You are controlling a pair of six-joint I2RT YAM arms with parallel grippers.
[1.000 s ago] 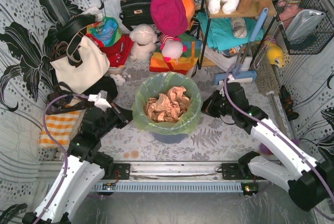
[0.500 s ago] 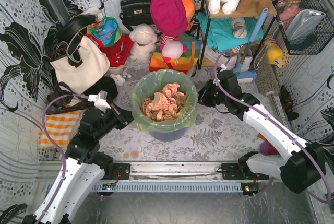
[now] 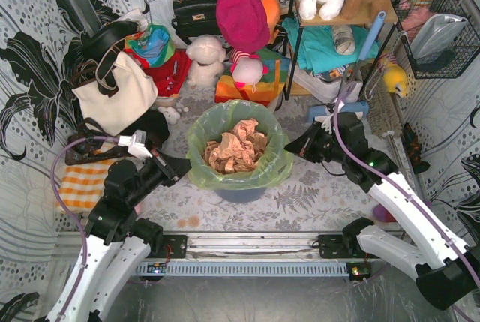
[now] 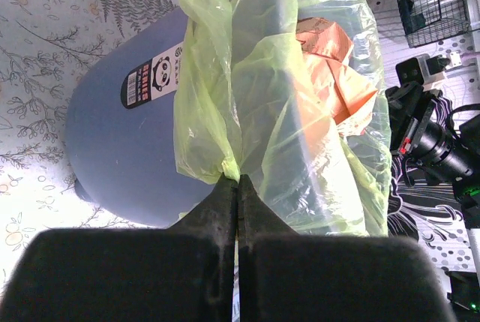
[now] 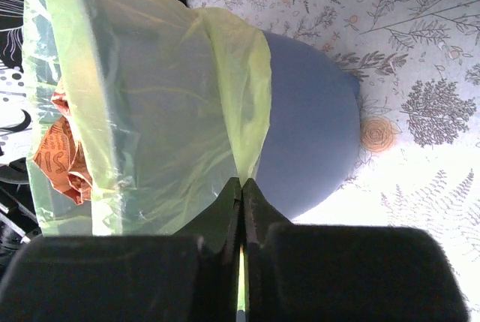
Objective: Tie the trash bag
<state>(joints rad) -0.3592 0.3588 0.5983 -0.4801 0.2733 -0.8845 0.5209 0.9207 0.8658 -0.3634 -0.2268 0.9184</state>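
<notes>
Pinching opposite rims of thin translucent lime-green plastic trash bag [image 4: 262, 74] in clamped-shut left gripper [image 4: 238, 179] and right gripper [image 5: 241, 183] — next, probably: draw together, cross.

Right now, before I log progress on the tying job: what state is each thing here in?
Trash bag: open at the top, untied, sitting in the bin.
Bin: upright, lined by the bag.
Brown paper: crumpled, inside the bag.
Left hand: shut on a fold of the bag's rim.
Right hand: shut on the bag's edge at the opposite side.
</notes>
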